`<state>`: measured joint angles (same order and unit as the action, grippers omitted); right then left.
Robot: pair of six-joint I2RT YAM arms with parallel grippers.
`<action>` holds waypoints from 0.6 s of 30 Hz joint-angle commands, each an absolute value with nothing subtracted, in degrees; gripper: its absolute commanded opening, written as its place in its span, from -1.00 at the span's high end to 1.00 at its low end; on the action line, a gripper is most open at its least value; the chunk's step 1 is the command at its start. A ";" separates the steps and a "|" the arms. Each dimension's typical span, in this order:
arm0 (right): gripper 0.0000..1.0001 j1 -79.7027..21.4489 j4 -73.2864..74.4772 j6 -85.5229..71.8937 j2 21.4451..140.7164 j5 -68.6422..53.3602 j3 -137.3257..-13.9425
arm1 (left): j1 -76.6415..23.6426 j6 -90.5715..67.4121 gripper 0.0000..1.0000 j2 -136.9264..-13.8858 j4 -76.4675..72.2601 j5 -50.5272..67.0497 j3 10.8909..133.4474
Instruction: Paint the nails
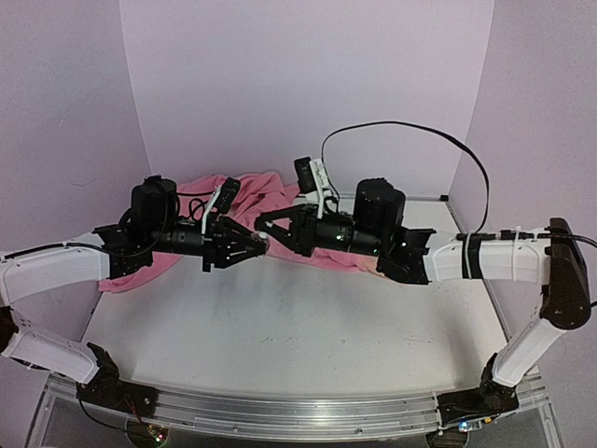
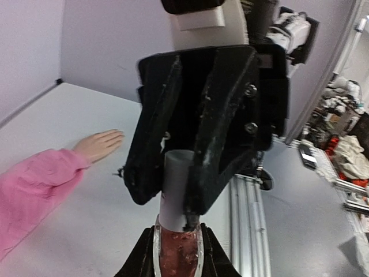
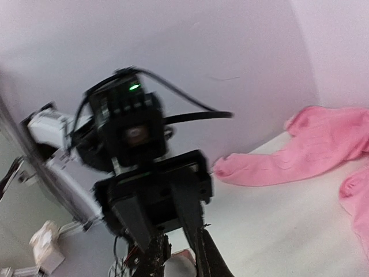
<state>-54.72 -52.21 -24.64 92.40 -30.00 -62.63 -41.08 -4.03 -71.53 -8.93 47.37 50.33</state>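
left gripper (image 2: 177, 234) clamps clear glass bottle (image 2: 157, 251), bubbly pink polish (image 2: 176, 262) inside; right gripper (image 2: 167, 202) pinches its pale cylindrical cap (image 2: 176, 179) just beyond.

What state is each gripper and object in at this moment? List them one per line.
left gripper, shut on the bottle
right gripper, shut on the cap
bottle, held off the table, capped
cap, on the bottle, clamped
mannequin hand, lying flat on the table, untouched
nails, too small to tell whether painted
pink sleeve, covering the mannequin's arm
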 commanded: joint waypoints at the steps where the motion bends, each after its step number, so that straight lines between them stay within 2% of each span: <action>1: 1.00 -67.01 -45.95 -31.27 95.46 3.59 -65.41 | -40.07 1.07 1.00 -65.60 -14.43 21.17 48.49; 3: 1.00 -72.14 -41.37 -36.18 98.22 19.78 -70.20 | -40.08 1.95 1.00 -64.95 -14.41 14.28 47.47; 4: 1.00 -74.85 -38.50 -39.18 100.11 23.51 -73.03 | -40.08 2.21 1.00 -64.62 -14.41 11.44 47.12; 8: 1.00 -79.94 -34.40 -38.10 104.11 30.06 -80.94 | -40.16 3.06 1.00 -64.20 -14.33 6.91 46.58; 12: 1.00 -79.71 -34.64 -35.54 101.73 32.00 -81.17 | -40.32 3.03 1.00 -64.41 -14.00 8.07 46.80; 13: 0.86 -79.34 -34.77 -33.56 100.84 31.15 -81.18 | -40.34 2.92 1.00 -64.53 -13.93 8.39 46.84; 15: 0.31 -78.08 -34.76 -30.12 98.43 29.23 -80.77 | -40.34 2.86 1.00 -64.94 -13.74 9.19 47.12; 16: 0.09 -76.97 -34.66 -28.78 96.85 26.91 -80.06 | -40.34 2.70 1.00 -65.17 -13.59 9.58 47.25; 18: -0.23 -74.12 -34.41 -26.62 93.02 21.24 -77.92 | -40.36 2.53 1.00 -65.74 -13.18 11.01 47.68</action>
